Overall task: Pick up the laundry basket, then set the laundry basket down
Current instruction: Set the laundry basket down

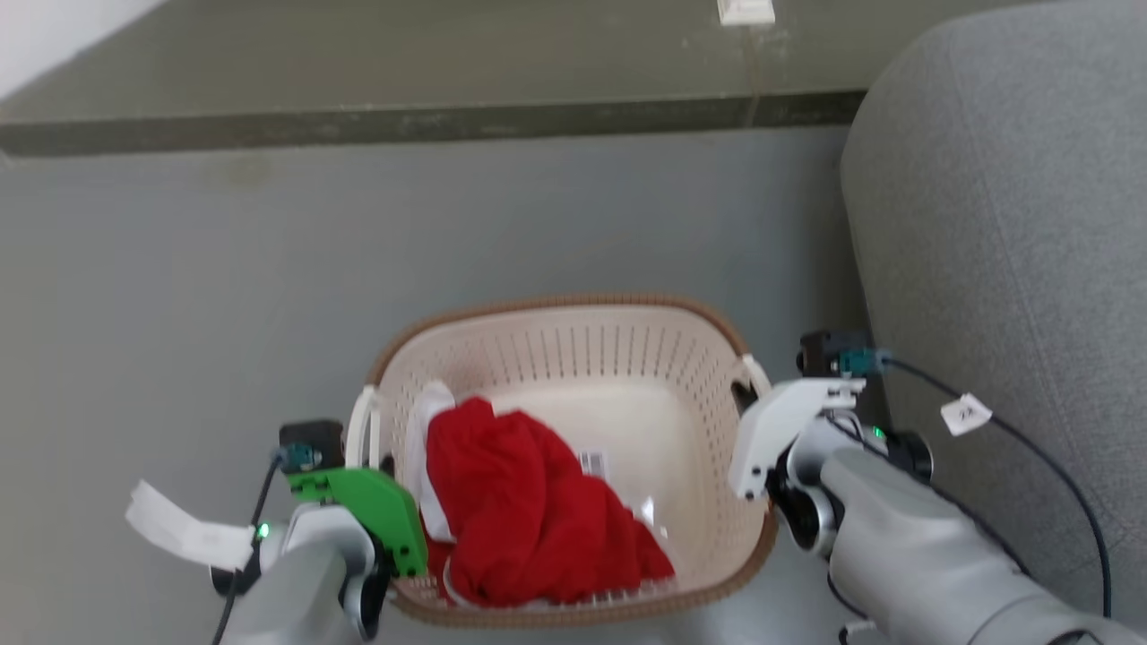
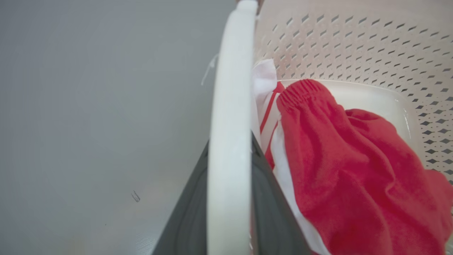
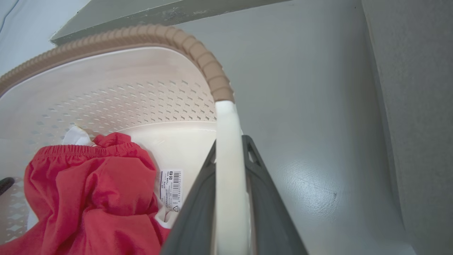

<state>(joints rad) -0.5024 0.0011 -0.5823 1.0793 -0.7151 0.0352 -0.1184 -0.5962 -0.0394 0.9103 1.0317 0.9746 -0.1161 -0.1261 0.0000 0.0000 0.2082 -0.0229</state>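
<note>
The laundry basket (image 1: 627, 358), cream with perforated walls and a brown woven rim, stands in the lower middle of the head view over the grey floor. Whether it touches the floor I cannot tell. A red garment (image 1: 529, 511) over a white cloth lies inside. My left gripper (image 1: 376, 470), under a green cover, is at the basket's left handle (image 1: 363, 421). In the left wrist view that white handle (image 2: 231, 106) runs between the dark fingers (image 2: 187, 219), which are shut on it. My right gripper (image 1: 748, 408) is shut on the right handle (image 3: 228, 159), with a dark finger (image 3: 198, 212) on each side.
A grey upholstered piece (image 1: 1004, 224) rises close to the basket's right side and my right arm. A dark skirting strip (image 1: 430, 121) and an olive wall close off the back. Bare grey floor (image 1: 224, 296) stretches to the left and beyond the basket.
</note>
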